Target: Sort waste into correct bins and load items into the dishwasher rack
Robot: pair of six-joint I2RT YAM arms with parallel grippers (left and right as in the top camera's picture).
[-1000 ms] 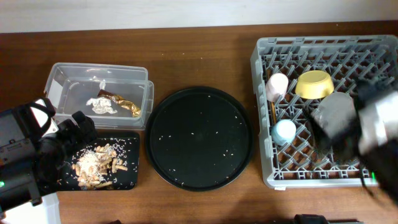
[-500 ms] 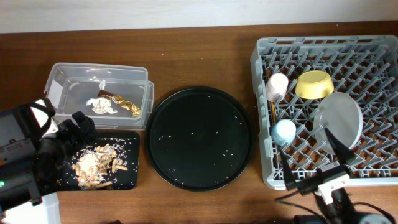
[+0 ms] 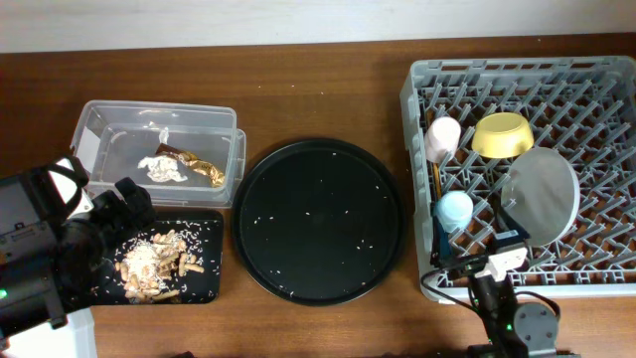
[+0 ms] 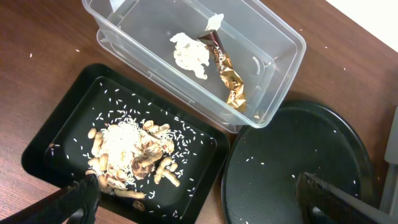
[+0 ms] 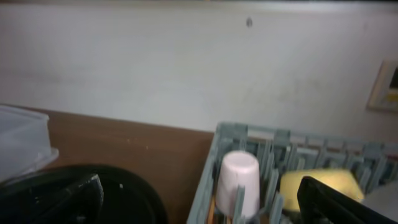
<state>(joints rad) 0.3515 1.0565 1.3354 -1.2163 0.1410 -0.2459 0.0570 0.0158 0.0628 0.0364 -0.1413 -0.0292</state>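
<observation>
the rack point(image 3: 596, 89) holds the pink cup point(image 3: 443, 137), blue cup point(image 3: 455, 211), yellow bowl point(image 3: 502, 134) and plate point(image 3: 542, 194), just ahead of our right pincer point(image 5: 199, 190), spread wide, empty. scraps point(image 4: 134, 155) in the black tray point(image 4: 56, 140) lie under our left pincer point(image 4: 196, 183), equally wide and empty; tissue point(image 4: 189, 55) and wrapper point(image 4: 225, 73) sit in the clear tub point(image 4: 280, 37) beyond.

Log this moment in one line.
left pincer open, empty | right pincer open, empty | tissue, wrapper in tub | scraps in rectangular tray | pink cup, blue cup, bowl, plate in rack
</observation>
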